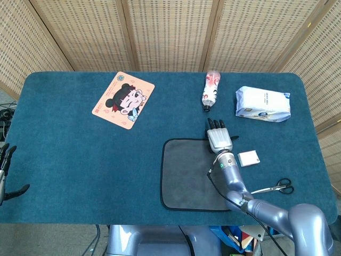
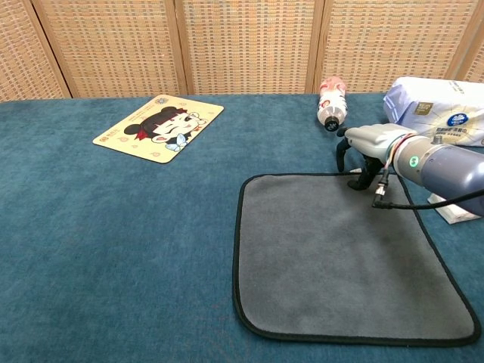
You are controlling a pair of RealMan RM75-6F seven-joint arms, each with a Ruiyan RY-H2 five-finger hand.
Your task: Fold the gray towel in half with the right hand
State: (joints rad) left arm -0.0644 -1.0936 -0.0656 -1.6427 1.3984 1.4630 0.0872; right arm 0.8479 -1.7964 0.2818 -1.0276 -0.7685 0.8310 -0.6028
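The right hand (image 2: 366, 148) is lowered to table height, open, fingers curled down, at the far edge of the gray towel (image 2: 344, 253), which lies flat beneath and nearward of it. Advised: pinch the black-trimmed edge firmly, then draw it toward the near edge. Finger contact cannot be confirmed. The left hand (image 1: 5, 169) is cut off by the frame.

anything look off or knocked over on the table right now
One thing: the bottle near the far edge lies on its side, cap toward the gray towel, not upright. Nothing looks spilled. The towel lies flat and unfolded, with the right robot hand at its far edge. The cartoon mat sits askew to the table edge.
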